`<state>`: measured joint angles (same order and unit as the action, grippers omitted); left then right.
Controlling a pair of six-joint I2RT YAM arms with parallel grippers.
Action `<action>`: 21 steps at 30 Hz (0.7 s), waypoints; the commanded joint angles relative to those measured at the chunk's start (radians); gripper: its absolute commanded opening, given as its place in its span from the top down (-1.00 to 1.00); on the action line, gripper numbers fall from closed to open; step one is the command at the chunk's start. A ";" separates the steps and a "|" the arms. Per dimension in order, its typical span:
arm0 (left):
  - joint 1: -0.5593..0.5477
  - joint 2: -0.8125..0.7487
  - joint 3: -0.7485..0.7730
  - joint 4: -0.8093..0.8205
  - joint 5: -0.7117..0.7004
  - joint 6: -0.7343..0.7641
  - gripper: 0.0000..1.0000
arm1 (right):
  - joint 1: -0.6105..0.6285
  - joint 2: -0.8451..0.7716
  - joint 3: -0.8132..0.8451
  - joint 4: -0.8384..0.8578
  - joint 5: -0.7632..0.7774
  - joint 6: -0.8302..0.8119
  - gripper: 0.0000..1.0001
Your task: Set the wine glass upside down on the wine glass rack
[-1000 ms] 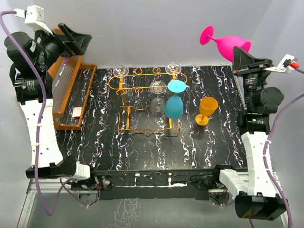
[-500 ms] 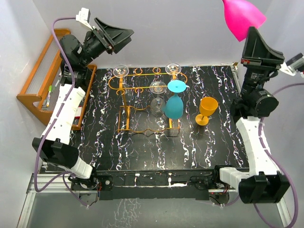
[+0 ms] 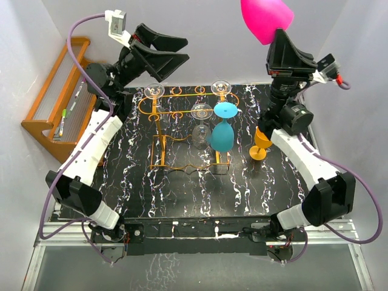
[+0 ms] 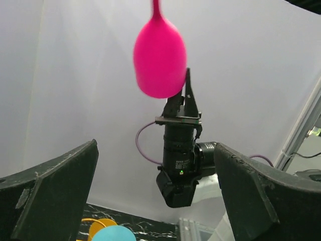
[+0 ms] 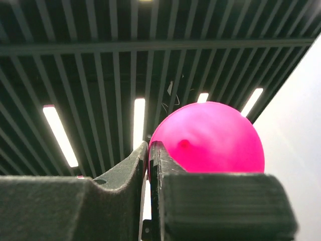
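The pink wine glass (image 3: 265, 18) is held high above the table's back right by my right gripper (image 3: 277, 37), which is shut on the rim of its bowl (image 5: 210, 140); the foot is out of the top view. In the left wrist view the pink glass (image 4: 159, 63) has its stem pointing away from the right gripper. My left gripper (image 3: 182, 50) is open and empty, raised above the back left, facing the right arm. The orange-gold wire rack (image 3: 182, 96) stands mid-table, below and left of the pink glass.
The rack holds three clear glasses (image 3: 201, 112) and a teal glass (image 3: 222, 134) upside down. An orange glass (image 3: 265, 140) stands upright right of the rack. A brown wooden rack (image 3: 57, 109) stands on the table at its back left.
My right arm swung left and up, carrying the pink glass over the back right of the table. My left arm rose from the wooden rack and swung right, its jaws open.
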<state>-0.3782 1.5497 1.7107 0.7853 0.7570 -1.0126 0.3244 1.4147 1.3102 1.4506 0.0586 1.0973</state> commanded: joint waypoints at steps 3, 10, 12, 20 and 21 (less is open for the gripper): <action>0.046 0.010 0.082 0.204 0.056 0.052 -0.94 | 0.100 0.091 0.019 0.371 0.127 0.087 0.84; 0.061 0.035 0.186 0.185 0.059 0.051 -0.94 | 0.253 0.199 0.129 0.372 0.127 0.069 0.83; 0.076 0.032 0.181 0.180 0.056 0.054 -0.94 | 0.271 0.234 0.173 0.375 0.111 0.095 0.83; 0.115 0.006 0.128 0.184 0.048 0.057 -0.91 | 0.306 0.257 0.204 0.375 0.095 0.101 0.83; 0.118 0.010 0.137 0.180 0.044 0.058 -0.92 | 0.310 0.256 0.200 0.374 0.082 0.102 0.83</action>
<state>-0.2749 1.5936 1.8332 0.9360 0.8104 -0.9745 0.6209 1.6821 1.4715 1.4521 0.1654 1.1736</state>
